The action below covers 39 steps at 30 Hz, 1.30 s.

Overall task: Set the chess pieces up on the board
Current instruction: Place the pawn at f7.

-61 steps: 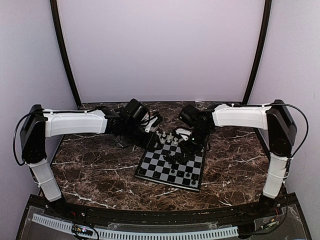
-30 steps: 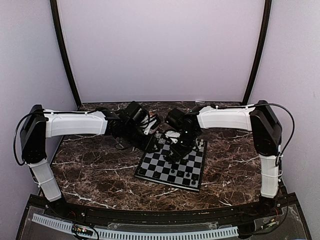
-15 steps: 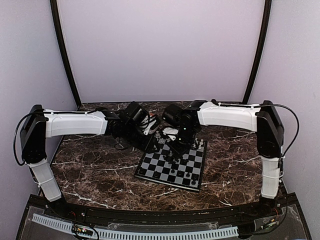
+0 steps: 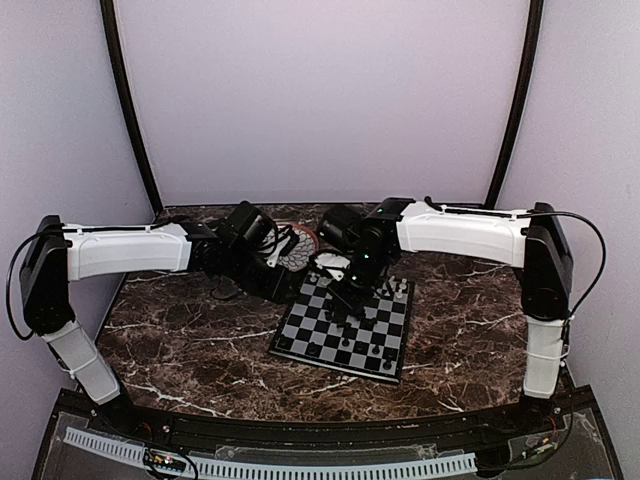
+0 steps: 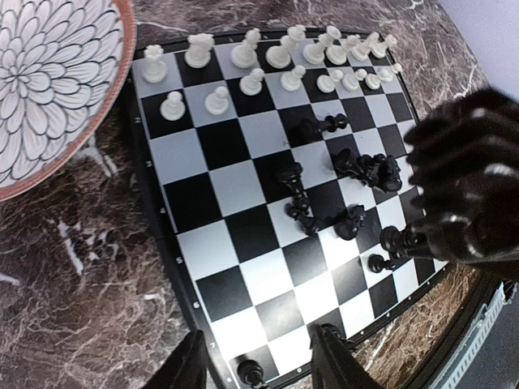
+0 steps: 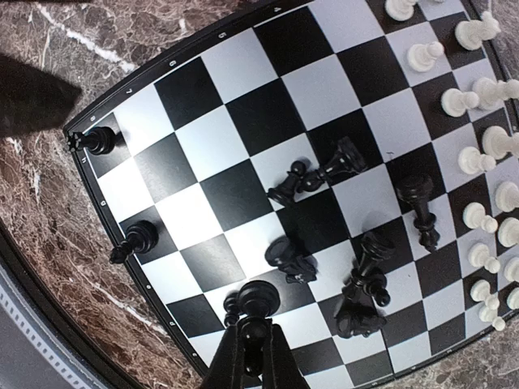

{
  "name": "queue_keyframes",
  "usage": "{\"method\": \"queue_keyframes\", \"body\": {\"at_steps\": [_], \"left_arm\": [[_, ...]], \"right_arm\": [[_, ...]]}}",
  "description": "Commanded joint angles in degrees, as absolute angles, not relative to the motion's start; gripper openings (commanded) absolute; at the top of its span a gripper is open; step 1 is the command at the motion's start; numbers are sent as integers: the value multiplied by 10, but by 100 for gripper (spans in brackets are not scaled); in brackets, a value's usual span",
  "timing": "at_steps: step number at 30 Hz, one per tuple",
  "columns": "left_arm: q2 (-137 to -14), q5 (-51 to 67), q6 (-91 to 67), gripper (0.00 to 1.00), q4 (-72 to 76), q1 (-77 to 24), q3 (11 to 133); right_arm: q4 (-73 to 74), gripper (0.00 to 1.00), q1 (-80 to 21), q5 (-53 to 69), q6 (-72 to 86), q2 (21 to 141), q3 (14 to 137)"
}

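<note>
The board (image 4: 318, 338) lies mid-table, with the white chess pieces (image 5: 243, 53) standing in two rows along its far edge. Several black chess pieces (image 6: 365, 284) lie toppled in the middle of the board (image 6: 227, 194), and two stand on the near edge squares (image 6: 97, 140). My right gripper (image 6: 253, 340) is shut on a black piece (image 6: 258, 301) just over the board; in the top view it (image 4: 345, 300) hangs above the board's centre. My left gripper (image 5: 258, 344) is open over the board's left corner, nothing between its fingers; a black piece (image 5: 251, 373) stands below it.
A round white-patterned plate (image 4: 296, 245) with a brown rim sits just behind the board's far left corner, close to my left wrist. The right arm (image 5: 470, 178) looms over the board's right side. The table is dark marble with purple walls around it.
My right gripper shifted left over the board and shut on a black piece. My left arm drew back to the left, uncovering the plate.
</note>
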<state>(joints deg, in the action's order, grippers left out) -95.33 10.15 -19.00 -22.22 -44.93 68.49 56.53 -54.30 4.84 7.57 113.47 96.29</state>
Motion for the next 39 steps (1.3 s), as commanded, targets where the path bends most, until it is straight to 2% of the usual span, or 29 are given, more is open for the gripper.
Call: {"method": "queue_keyframes", "body": {"at_steps": [1,20,27,39], "left_arm": [[-896,81,-218,46,-213,-426,651],[-840,52,-248,46,-205,-400,588],[-844,52,-247,46,-204,-399,592],[-843,53,-246,46,-204,-399,592]], "right_arm": [[542,0,-560,66,63,1165,968],[535,1,-579,85,56,1234,1000],[537,18,-579,84,58,1234,1001],[533,30,-579,94,69,1235,1010]]}}
